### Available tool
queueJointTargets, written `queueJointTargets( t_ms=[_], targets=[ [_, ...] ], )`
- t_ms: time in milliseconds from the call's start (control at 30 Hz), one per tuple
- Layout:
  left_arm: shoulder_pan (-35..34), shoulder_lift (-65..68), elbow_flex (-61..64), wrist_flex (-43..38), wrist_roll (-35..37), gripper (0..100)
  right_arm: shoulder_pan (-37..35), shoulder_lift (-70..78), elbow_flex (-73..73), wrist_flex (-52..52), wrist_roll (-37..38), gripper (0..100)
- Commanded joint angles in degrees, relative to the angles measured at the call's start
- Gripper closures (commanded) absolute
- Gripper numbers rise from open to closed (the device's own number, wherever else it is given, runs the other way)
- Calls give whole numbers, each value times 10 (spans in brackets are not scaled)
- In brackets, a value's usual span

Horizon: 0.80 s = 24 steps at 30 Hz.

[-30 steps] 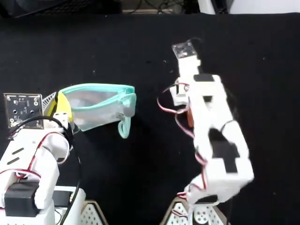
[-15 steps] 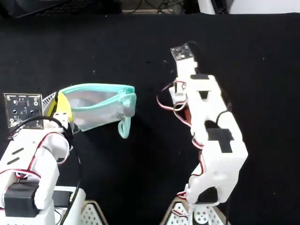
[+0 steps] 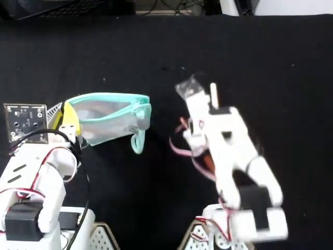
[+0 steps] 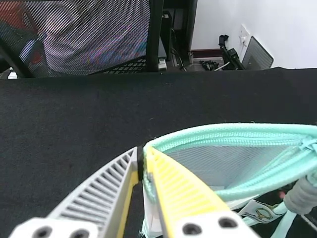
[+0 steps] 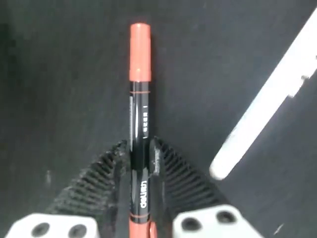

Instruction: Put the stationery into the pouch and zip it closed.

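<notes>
The table (image 3: 78,57) under my arms is covered in black cloth. On it lie a mint-green mesh pouch (image 3: 106,121), mouth open, and, well apart, a white pen (image 5: 267,104).

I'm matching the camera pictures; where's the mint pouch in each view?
High view: pouch left of centre, its left end in the left gripper.
Left wrist view: pouch just beyond the gripper, corner pinched.
Right wrist view: aimed at a red marker.
Shared landmark: the gripper's yellow finger.
</notes>
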Motion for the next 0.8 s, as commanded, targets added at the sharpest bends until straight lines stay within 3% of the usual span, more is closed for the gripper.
queueJointTargets(
  t_ms=[0, 100, 167, 500, 767],
  targets=[
    [0, 18, 100, 11, 0, 966, -11, -116, 83, 11, 12, 925],
    [0, 18, 100, 11, 0, 965, -11, -159, 92, 44, 11, 796],
    [0, 18, 100, 11, 0, 965, -12, -175, 81, 52, 9, 763],
    [0, 18, 100, 11, 0, 965, -108, -88, -32, 50, -54, 797],
    [0, 18, 100, 13, 0, 965, -76, 105, -149, 49, -55, 822]
  ],
)
